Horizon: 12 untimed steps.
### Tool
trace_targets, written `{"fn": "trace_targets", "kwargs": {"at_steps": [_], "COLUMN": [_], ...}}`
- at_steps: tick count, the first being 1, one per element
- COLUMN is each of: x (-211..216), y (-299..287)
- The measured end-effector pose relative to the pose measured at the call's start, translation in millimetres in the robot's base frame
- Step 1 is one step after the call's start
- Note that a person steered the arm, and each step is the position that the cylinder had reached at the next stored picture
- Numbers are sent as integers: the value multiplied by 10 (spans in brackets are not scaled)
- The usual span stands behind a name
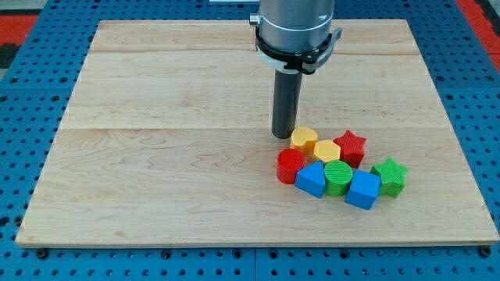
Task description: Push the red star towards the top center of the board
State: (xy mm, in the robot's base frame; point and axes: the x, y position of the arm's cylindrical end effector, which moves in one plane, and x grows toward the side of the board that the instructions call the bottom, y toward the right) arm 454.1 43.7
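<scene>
The red star [351, 146] lies at the upper right of a tight cluster of blocks, right of centre in the lower half of the wooden board [156, 117]. My tip [282, 136] rests on the board just left of the yellow block [303, 140] at the cluster's upper left, about two block widths left of the red star. A yellow hexagon [326, 152] sits between that yellow block and the star, touching the star's left side.
Below the star in the cluster are a red cylinder [291, 165], a blue block [311, 179], a green cylinder [337, 177], a blue cube [362, 190] and a green star [389, 176]. The arm's grey body [297, 27] hangs over the top centre.
</scene>
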Motion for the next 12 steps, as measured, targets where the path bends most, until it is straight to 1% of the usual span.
{"fn": "trace_targets", "kwargs": {"at_steps": [3,4,5,6,7,8,9,10,11,12], "x": [-30,-339,-657,-623,110,979,1178,1220,1010,857], "y": [18,-165,90,1352,2350,2525,2179,1603,1215,1014]}}
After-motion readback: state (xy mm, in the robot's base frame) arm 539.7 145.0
